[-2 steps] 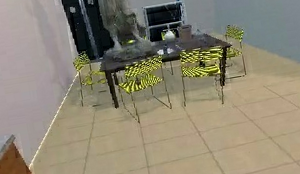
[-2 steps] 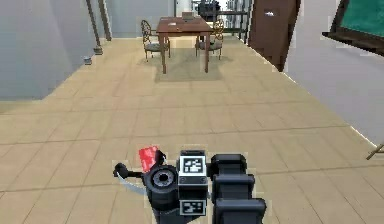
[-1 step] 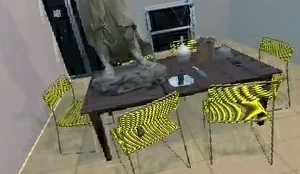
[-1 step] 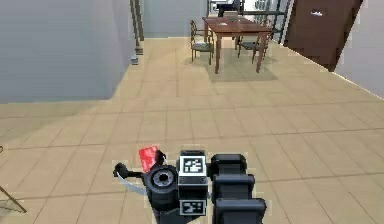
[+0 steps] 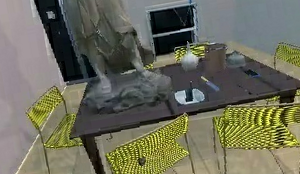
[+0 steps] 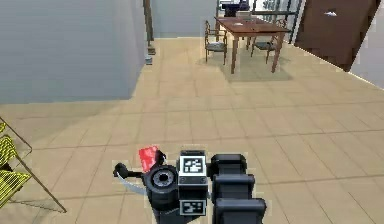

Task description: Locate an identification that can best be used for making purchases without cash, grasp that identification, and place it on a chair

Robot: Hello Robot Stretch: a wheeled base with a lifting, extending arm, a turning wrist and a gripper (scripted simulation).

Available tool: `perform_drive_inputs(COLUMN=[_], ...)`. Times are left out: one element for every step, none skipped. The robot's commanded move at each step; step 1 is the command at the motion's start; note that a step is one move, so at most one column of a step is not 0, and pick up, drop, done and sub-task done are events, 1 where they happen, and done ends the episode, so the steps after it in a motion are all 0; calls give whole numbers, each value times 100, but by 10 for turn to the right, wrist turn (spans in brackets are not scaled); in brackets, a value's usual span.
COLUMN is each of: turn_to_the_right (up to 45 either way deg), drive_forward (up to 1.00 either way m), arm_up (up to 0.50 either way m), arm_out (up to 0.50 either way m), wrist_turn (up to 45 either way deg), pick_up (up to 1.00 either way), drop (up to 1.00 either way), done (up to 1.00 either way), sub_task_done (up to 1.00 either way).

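Note:
In the arm side view my gripper [image 6: 140, 171] sits low, just left of the white marker squares [image 6: 192, 166]. A small flat red thing [image 6: 150, 157] hangs at its far end, clear of the tan floor, so the gripper holds it. Its shape is that of a card. Several yellow mesh chairs stand around a dark table [image 5: 142, 112] in the forward view: one at the left [image 5: 49, 114], two at the front [image 5: 151, 153] [image 5: 264, 123], one at the right [image 5: 293, 59]. Part of a yellow chair [image 6: 10, 165] shows at the arm side view's left edge.
A big grey statue [image 5: 110, 41] stands on the dark table's left half, with a white vase [image 5: 189, 61], a pale dish [image 5: 190, 96] and a brown pot [image 5: 216, 57] on the right half. Far out in the arm side view stand a wooden table [image 6: 250, 28] with chairs and a dark door [image 6: 335, 30].

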Motion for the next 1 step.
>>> perform_drive_inputs(turn_to_the_right=[-450], drive_forward=[0], arm_up=[0], arm_out=[0], wrist_turn=[0], pick_up=[0], drop=[0], done=[0], sub_task_done=[0])
